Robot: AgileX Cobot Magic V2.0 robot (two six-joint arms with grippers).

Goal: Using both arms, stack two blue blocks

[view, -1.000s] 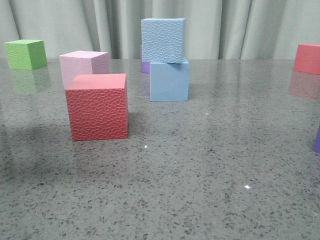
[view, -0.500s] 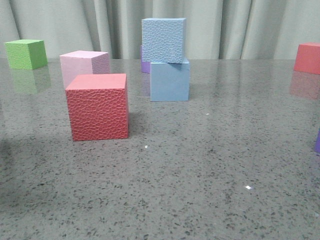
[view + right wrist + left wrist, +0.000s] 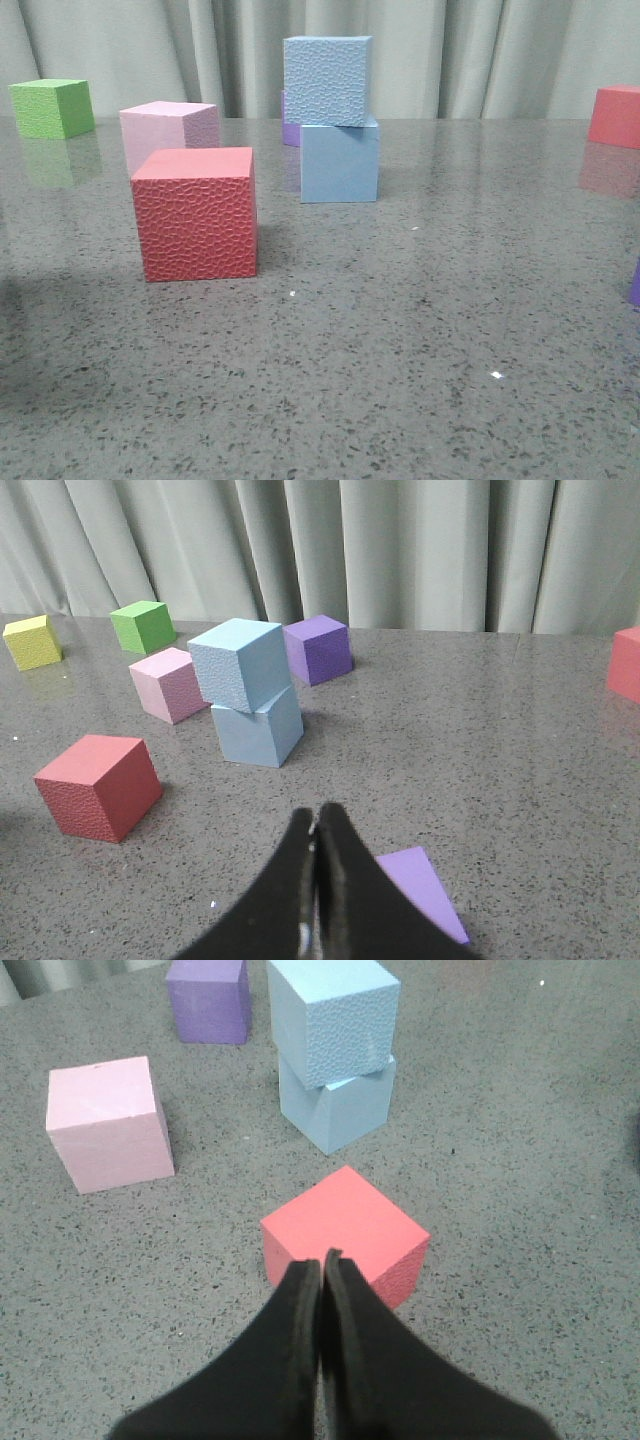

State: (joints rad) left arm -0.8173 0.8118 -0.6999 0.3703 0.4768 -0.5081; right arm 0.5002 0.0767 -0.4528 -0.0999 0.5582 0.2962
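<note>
The pebbled blue block [image 3: 327, 80] sits stacked, slightly skewed, on the smooth blue block [image 3: 339, 163] mid-desk [image 3: 400, 330], beyond the red cube [image 3: 196, 212]. Left fingers [image 3: 322, 1272] and right fingers [image 3: 316, 825] are pressed together, empty.

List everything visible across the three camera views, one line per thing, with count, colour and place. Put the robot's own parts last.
blue blocks: 2, light blue, stacked mid-table; pebbled block sits skewed on the smooth block.
red cubes: 2; pebbled one front left of the stack, another at the far right edge.
pink cube: 1, pale pink, behind the near red cube.
purple cubes: 2; one behind the stack, one near the right gripper.
green cube: 1, far left.
yellow cube: 1, far left, right wrist view only.
table: 1, grey speckled.
curtain: grey, behind the table.
left gripper: black, fingers together, holding nothing.
right gripper: black, fingers together, holding nothing.
</note>
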